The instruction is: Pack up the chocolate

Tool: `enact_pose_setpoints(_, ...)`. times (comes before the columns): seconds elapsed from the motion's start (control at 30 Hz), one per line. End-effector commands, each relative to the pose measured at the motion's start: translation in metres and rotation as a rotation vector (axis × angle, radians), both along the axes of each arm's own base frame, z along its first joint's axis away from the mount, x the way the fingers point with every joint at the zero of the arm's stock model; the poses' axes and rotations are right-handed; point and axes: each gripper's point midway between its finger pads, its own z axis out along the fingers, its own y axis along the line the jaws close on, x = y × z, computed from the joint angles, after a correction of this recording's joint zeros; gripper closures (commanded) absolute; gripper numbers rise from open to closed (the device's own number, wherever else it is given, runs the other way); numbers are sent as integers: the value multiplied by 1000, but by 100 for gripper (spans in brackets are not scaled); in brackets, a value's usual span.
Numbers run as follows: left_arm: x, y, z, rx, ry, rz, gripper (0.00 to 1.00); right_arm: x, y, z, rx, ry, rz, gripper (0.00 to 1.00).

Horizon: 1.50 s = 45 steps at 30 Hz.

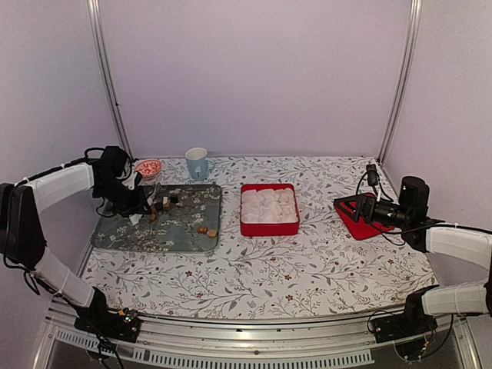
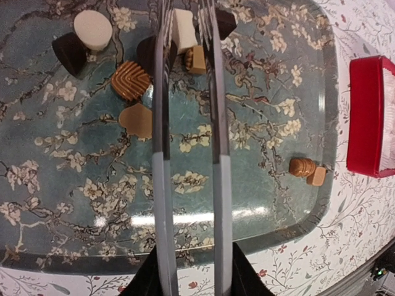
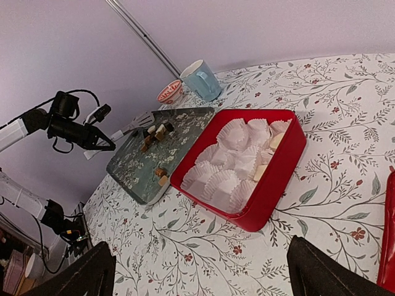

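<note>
Chocolate lumps lie on the dark floral tray (image 2: pixel 259 123): a white round one (image 2: pixel 92 29), a dark one (image 2: pixel 69 52), a ribbed tan one (image 2: pixel 131 80), and a brown pair (image 2: pixel 302 166) near the tray's right edge. My left gripper (image 2: pixel 187 12) reaches over the tray's far cluster (image 1: pixel 157 201). Its long fingers are narrowly apart with a whitish chocolate (image 2: pixel 184 28) between the tips; I cannot make out any contact. The red square box (image 1: pixel 269 227) holds white paper cups and two pale pieces (image 3: pixel 276 140). My right gripper (image 3: pixel 216 277) is open and empty, well right of the box.
A blue cup (image 1: pixel 197 163) and a small red-patterned bowl (image 1: pixel 147 167) stand behind the tray. A red lid (image 1: pixel 360 223) lies under the right gripper (image 1: pixel 357 206). Metal frame posts rise at both back corners.
</note>
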Motion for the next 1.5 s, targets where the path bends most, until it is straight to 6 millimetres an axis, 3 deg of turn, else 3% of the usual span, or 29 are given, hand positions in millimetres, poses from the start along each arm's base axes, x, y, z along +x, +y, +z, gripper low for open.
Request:
enact_pose_setpoints(0.0, 12, 0, 1, -6, -2, 13, 73, 0, -1, -2, 1, -6, 4, 1)
enact_pose_setpoints(0.67, 26, -10, -25, 24, 66, -31, 71, 2, -1, -4, -2, -1, 0, 1)
enact_pose_setpoints(1.27, 27, -4, -16, 65, 61, -36, 79, 2, -2, -4, -6, -4, -9, 1)
enact_pose_setpoints(1.47, 24, -5, -25, 59, 88, -45, 71, 2, -2, -4, -8, -5, -8, 1)
